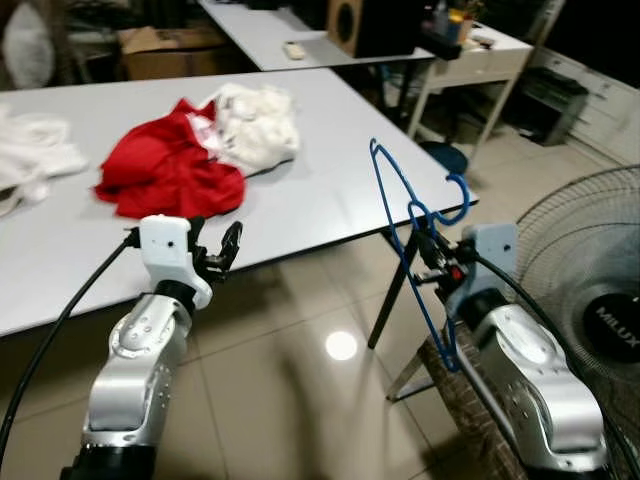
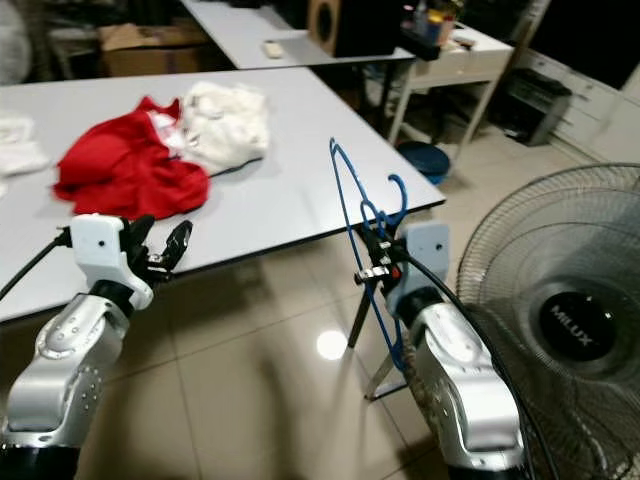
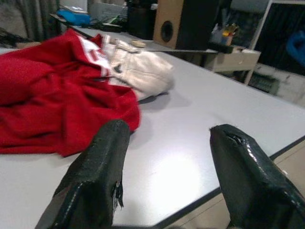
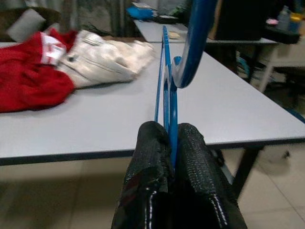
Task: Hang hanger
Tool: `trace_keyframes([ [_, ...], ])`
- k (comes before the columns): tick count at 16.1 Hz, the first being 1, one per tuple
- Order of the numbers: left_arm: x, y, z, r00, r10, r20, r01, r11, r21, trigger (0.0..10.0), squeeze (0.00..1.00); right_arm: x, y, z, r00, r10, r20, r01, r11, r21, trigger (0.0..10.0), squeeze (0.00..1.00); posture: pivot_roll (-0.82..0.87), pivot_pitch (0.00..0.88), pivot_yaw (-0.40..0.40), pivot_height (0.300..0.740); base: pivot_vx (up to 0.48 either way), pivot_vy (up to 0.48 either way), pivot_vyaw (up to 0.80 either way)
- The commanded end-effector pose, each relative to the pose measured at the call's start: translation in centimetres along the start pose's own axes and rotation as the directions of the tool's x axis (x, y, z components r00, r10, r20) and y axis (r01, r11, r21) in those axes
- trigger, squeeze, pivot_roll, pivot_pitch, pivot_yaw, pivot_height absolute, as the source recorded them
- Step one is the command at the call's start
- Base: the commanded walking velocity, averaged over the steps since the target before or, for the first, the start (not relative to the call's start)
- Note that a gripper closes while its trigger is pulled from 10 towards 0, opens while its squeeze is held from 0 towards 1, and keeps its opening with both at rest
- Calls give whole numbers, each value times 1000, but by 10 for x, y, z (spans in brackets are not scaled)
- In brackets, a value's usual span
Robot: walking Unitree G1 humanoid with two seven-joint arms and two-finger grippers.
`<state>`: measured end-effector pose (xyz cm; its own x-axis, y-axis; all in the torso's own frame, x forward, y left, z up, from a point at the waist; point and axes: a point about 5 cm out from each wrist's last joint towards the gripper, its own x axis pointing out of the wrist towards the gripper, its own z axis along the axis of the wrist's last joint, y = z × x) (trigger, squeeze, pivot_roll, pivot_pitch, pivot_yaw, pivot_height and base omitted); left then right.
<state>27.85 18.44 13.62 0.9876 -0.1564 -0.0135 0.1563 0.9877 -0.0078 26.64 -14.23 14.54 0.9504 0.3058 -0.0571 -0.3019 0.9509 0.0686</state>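
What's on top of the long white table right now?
On the table lie a crumpled red garment with a white garment against it, plus more white cloth at the far left. Anything beneath those piles is covered.

Red cloth (image 1: 170, 170) on table (image 1: 320, 190); fan (image 1: 590, 300) nr.

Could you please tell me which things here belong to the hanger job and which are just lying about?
Part of the job:
blue hanger, pinched in the right gripper
left gripper, open and empty near the table edge

Lying about:
red garment on the grey table
white garment beside it
fan
speaker
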Motion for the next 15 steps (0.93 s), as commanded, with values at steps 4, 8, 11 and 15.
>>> trace_keyframes([
  [4,6,-1,5,999,-7,43,6,999,37,10000,471,4,3,-5,1000,-13,7,13,1000,14,10000,0,-35,0,-64,740,60,0,0],
  [8,6,6,6,998,35,53,-38,998,49,10000,455,6,7,-11,999,-29,29,28,999,42,10000,0,-19,0,-65,740,348,0,0],
  [11,11,9,5,996,50,69,-53,997,49,10000,459,11,10,-9,999,4,52,-4,1000,-3,10000,0,-33,0,-60,740,414,0,0],
  [15,11,11,5,994,62,86,-66,997,50,10000,455,16,13,-12,999,36,41,-34,999,-42,10000,0,-20,0,-70,740,418,0,0],
])
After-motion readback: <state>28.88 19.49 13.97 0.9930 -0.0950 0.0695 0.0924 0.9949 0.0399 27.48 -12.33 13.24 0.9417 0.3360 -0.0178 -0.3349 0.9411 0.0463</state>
